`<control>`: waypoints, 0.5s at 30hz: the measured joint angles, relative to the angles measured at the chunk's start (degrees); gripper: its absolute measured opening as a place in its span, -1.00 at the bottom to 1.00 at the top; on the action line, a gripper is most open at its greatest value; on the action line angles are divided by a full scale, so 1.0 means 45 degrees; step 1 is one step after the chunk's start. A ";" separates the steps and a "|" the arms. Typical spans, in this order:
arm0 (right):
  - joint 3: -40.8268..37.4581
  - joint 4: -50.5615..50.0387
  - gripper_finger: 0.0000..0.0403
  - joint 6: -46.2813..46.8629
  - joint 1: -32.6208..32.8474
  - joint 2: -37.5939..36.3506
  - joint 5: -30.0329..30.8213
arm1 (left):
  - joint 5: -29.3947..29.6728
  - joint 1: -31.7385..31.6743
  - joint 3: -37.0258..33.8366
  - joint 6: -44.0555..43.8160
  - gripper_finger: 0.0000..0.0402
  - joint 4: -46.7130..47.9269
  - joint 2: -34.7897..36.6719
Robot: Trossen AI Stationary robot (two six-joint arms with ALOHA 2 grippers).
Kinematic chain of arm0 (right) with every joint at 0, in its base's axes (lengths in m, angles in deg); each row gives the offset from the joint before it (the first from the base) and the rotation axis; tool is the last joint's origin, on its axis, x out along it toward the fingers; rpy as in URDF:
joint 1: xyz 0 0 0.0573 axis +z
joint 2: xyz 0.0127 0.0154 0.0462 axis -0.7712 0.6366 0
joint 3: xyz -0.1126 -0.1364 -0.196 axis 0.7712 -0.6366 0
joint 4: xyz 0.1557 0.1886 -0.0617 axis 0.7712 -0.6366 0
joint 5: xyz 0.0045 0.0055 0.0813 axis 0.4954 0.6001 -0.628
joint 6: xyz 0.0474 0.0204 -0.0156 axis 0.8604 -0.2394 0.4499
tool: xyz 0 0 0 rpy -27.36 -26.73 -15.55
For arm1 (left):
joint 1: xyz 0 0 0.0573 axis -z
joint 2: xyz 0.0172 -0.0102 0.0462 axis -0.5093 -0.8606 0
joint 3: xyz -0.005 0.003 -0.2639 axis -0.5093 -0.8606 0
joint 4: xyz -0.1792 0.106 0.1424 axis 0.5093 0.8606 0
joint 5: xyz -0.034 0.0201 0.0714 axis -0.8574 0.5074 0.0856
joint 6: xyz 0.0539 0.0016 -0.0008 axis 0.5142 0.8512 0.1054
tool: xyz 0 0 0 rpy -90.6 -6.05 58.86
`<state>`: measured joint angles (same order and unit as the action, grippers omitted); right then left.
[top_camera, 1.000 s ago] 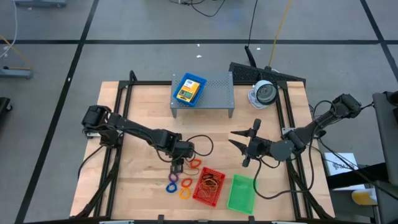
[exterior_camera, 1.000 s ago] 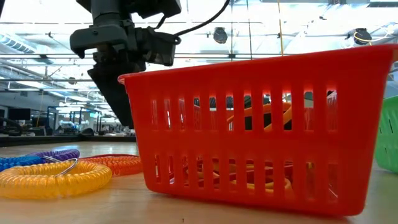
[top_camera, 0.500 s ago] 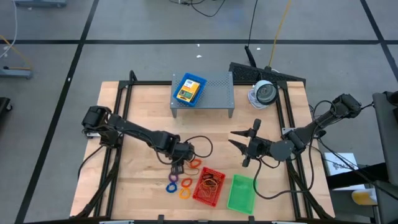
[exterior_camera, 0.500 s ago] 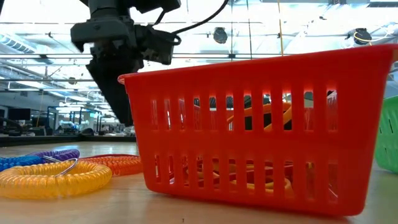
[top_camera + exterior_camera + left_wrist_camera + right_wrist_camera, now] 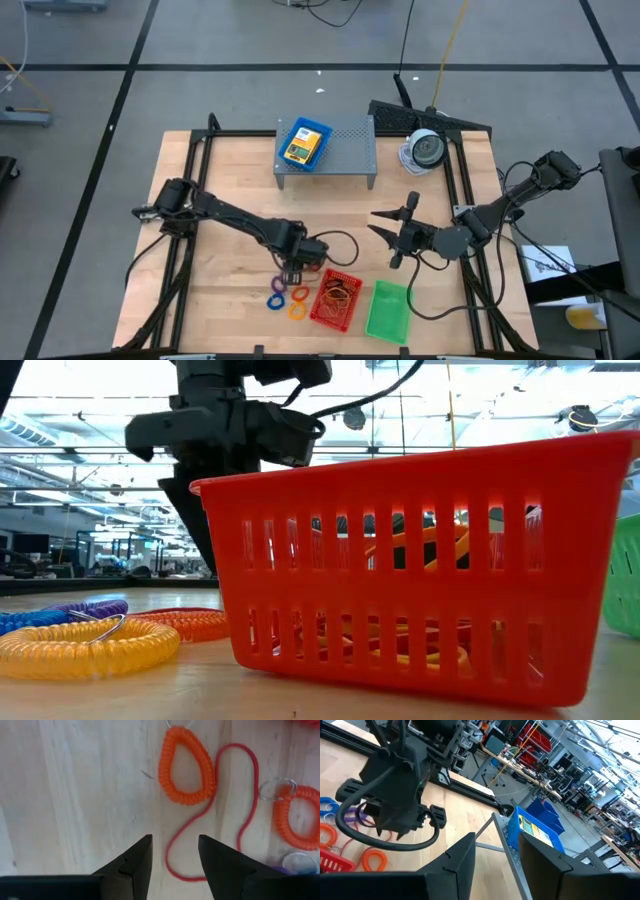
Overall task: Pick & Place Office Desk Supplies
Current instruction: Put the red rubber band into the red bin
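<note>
Rubber band (image 5: 220, 820), thin and red, lies limp on the desk (image 5: 75, 795) just ahead of the left tool (image 5: 175, 857), whose 2 fingers stand apart and empty, beside the red tray (image 5: 334, 299). It looks light, floppy and flat, so pinching 1 strand seems best. Right tool (image 5: 495, 855) waits open mid-desk, empty.

1. Red mesh tray (image 5: 335, 299) sits on the table's front part, tilted slightly, holding reddish and orange bands.
2. Green mesh tray (image 5: 388, 310) lies just beside the red one, on its right.
3. Blue tray (image 5: 304, 143) rests on top of the shelf at the back, with a yellow crayon box (image 5: 300, 148) inside.
4. Orange coil ring (image 5: 187, 766) lies flat on the wood, a thin red rubber band (image 5: 220, 815) curving beside it.
5. Purple, blue and orange rings (image 5: 287, 298) cluster left of the red tray.
</note>
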<state>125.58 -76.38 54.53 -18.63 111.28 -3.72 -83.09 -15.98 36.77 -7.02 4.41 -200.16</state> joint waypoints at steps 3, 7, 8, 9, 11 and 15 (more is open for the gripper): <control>0.0000 -0.0171 -0.30 0.0024 0.0000 0.0000 -0.0005 | -0.0166 -0.0135 -0.0135 0.0300 -0.15 -0.0171 0.0000; 0.0000 -0.0256 -0.30 0.0111 0.0000 0.0000 -0.0005 | -0.0179 -0.0195 -0.0162 0.0860 -0.15 -0.0409 0.0000; 0.0000 -0.0270 -0.30 0.0111 0.0000 0.0000 -0.0005 | -0.0187 -0.0195 -0.0162 0.1018 -0.15 -0.0456 0.0000; 0.0000 -0.0279 -0.30 0.0111 0.0000 0.0000 -0.0005 | -0.0184 -0.0195 -0.0162 0.1127 -0.15 -0.0477 0.0000; 0.0000 -0.0279 -0.30 0.0116 0.0000 0.0000 -0.0005 | -0.0210 -0.0190 -0.0162 0.1250 -0.15 -0.0530 0.0000; 0.0000 -0.0285 -0.30 0.0116 0.0000 0.0000 -0.0005 | -0.0710 -0.0140 -0.0162 0.1632 -0.15 -0.1210 0.0000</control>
<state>125.58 -77.66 55.05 -18.63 111.28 -3.75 -86.28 -16.61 36.04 0.33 -1.04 -200.16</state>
